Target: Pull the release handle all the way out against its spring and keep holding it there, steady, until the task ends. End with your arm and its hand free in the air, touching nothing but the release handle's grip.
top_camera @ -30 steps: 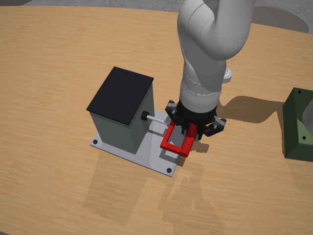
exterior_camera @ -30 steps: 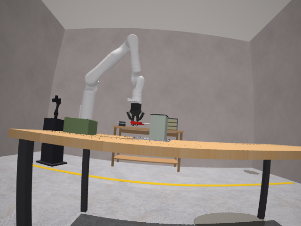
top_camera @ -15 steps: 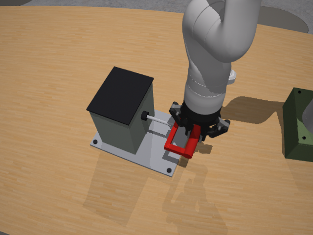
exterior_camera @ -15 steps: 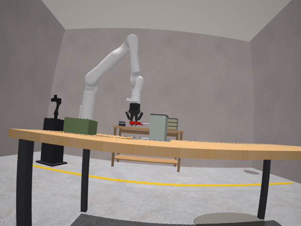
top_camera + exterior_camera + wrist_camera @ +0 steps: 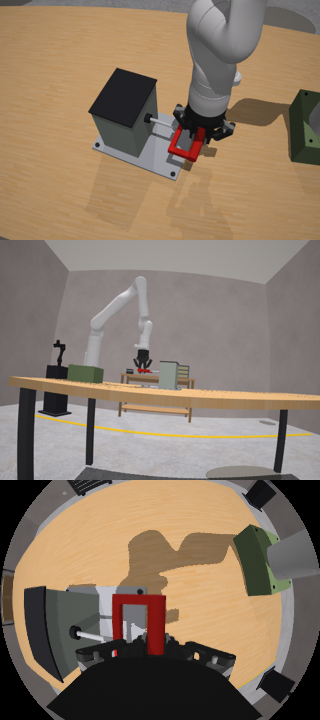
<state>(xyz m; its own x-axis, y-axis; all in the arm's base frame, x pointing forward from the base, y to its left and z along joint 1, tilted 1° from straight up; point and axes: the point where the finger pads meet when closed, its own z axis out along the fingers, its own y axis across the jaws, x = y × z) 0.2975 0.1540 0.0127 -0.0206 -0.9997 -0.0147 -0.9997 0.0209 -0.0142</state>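
A grey box with a black top (image 5: pixel 126 111) stands on a grey baseplate (image 5: pixel 144 152) on the wooden table. A thin white rod (image 5: pixel 161 122) runs out of a black collar on the box's side to a red rectangular release handle (image 5: pixel 184 145). The handle stands well away from the box, over the plate's edge and above the table. My gripper (image 5: pixel 199 135) comes down from above and is shut on the handle's far bar. In the wrist view the red handle (image 5: pixel 138 623) sits between my fingers, with the rod (image 5: pixel 94 636) and the box (image 5: pixel 56 630) to its left. It also shows in the exterior view (image 5: pixel 143 370).
A green block, the arm's base mount (image 5: pixel 306 129), stands at the table's right edge. The exterior view shows a wooden side table (image 5: pixel 155 392) and a small black robot arm on a black pedestal behind the table.
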